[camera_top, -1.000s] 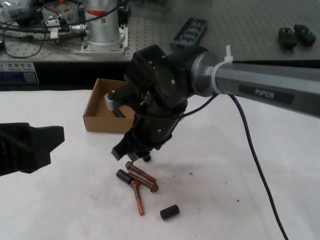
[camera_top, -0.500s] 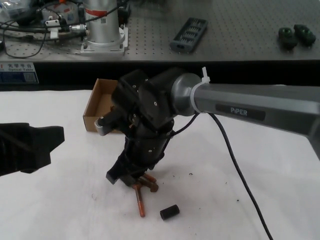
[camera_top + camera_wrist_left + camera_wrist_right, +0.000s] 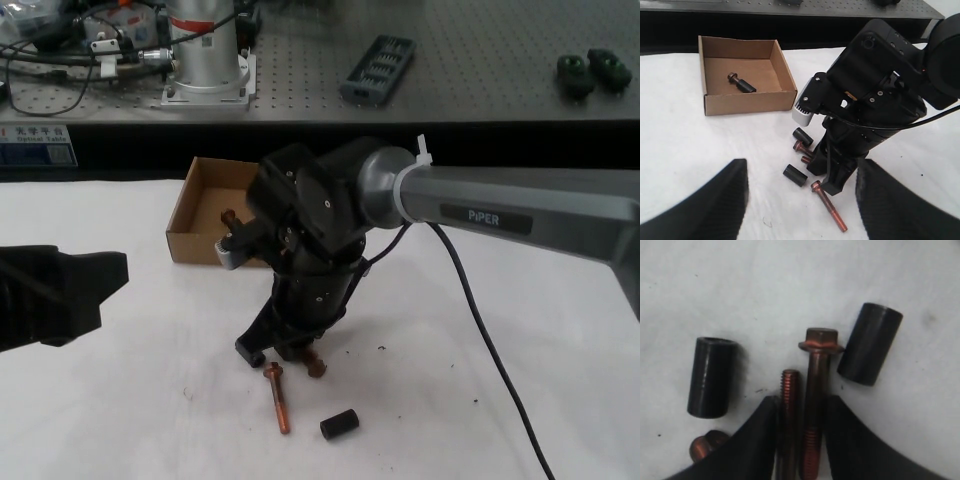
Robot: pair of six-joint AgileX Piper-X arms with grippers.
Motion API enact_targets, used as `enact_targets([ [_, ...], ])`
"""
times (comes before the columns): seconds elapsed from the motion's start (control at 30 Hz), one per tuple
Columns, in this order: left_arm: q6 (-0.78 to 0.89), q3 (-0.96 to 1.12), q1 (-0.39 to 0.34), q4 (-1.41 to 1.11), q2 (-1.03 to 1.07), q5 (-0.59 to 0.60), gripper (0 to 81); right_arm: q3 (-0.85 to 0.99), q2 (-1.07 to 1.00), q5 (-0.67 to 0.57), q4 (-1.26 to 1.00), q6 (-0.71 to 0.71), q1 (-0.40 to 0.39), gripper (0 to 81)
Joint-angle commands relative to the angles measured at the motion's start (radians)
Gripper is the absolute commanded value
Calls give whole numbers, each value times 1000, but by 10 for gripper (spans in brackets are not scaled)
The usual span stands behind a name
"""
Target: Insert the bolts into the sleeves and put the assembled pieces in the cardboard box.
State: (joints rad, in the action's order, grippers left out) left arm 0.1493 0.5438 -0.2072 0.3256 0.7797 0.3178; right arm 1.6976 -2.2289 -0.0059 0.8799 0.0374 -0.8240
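In the high view, my right arm [image 3: 520,215] is stretching across from the right with its wrist bent steeply down. My right gripper [image 3: 278,352] is standing on the white cloth [image 3: 120,400], near the box [image 3: 190,240]. One loose bolt [image 3: 279,400] is lying just beside its tip, and a sleeve [image 3: 339,424] is lying near that bolt. My left gripper [image 3: 60,295] is hanging high at the left, well apart from all of them.

In the left wrist view, my left gripper is gaping wide and holding nothing. Ahead of it my right gripper is pointing straight down among the parts on the cloth, with a second sleeve [image 3: 802,136] lying just beside it. The box is sitting beyond, holding one assembled piece [image 3: 741,82].

In the right wrist view, my right fingers [image 3: 752,445] are squeezing in to a narrow gap, and I am clamping two bolts [image 3: 816,400] side by side, one finger against each shank. The two sleeves are lying to either side of the pair, apart from my fingers. Another bolt head [image 3: 705,447] is peeking out beside one finger.
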Motion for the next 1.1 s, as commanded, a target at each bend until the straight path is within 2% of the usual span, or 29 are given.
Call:
enact_targets([
  [0.0, 7, 5, 2, -14, -8, 1, 456, -10, -24, 13, 48, 9, 10, 246],
  [0.1, 7, 5, 2, -14, -8, 1, 456, -10, -24, 13, 53, -6, 6, 179],
  [0.2, 7, 5, 2, -14, -8, 1, 456, -10, -16, 13, 53, -57, 6, 16],
  [0.27, 7, 5, 2, -14, -8, 1, 456, -10, -7, 13, 53, -68, 6, 48],
  [0.4, 7, 5, 2, -14, -8, 1, 456, -8, 13, 13, 72, -98, 5, 49],
  [0.5, 7, 5, 2, -14, -8, 1, 456, -8, 35, 13, 104, -207, 4, 49],
  [0.67, 7, 5, 2, -14, -8, 1, 456, -8, 81, 13, 96, -477, -4, 49],
  [0.77, 7, 5, 2, -12, -8, 1, 456, -8, 109, 6, 64, -562, -13, 49],
  [0.97, -2, 5, 2, -13, -8, -3, 456, -8, 134, -63, 42, -580, -54, 49],
  [1.07, -11, 7, 2, -13, -8, -45, 456, -10, 128, -86, 42, -583, -84, 49],
])
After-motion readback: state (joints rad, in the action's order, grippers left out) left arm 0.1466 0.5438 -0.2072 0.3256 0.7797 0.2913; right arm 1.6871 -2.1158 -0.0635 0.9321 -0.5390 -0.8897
